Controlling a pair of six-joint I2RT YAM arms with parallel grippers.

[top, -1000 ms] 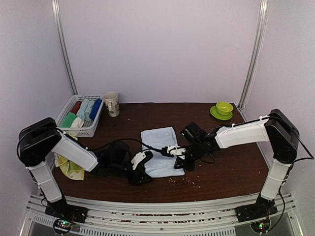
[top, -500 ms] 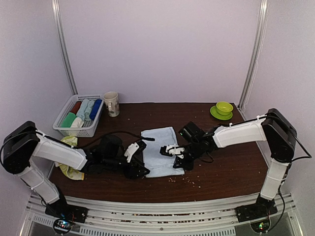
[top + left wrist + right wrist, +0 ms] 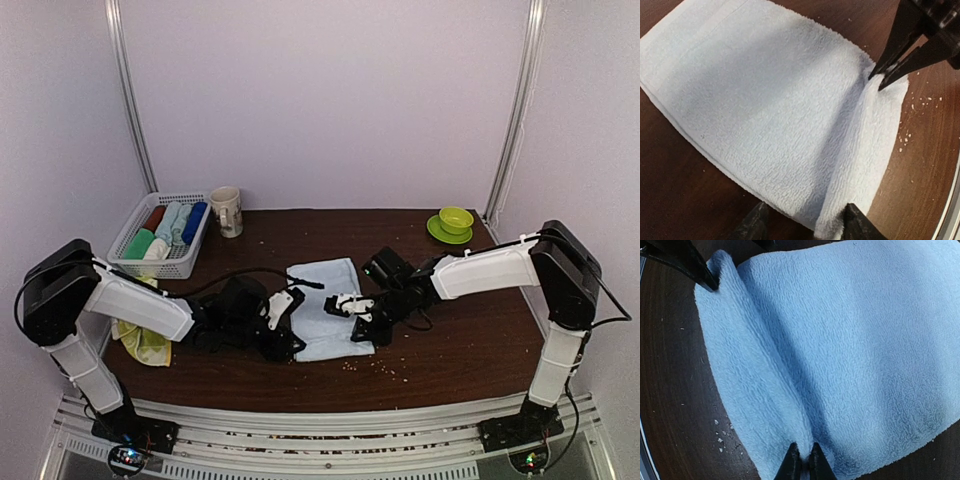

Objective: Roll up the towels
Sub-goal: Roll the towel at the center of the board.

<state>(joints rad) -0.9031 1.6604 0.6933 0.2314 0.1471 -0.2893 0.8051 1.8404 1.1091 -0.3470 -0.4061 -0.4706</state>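
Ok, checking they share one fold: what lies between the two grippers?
The pale blue towel lies there, its raised fold running from left gripper to right gripper; both wrist views show it.

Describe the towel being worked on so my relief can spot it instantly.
On the dark table, look dead centre. The pale blue towel lies spread flat there, its near end pinched up into a ridge by the right pincer. The yellow-green towel, the only other loose one, sits crumpled near the table's left edge.

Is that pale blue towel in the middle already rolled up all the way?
No, the pale blue towel lies mostly flat on the table, with only one edge raised into a fold that the right gripper pinches.
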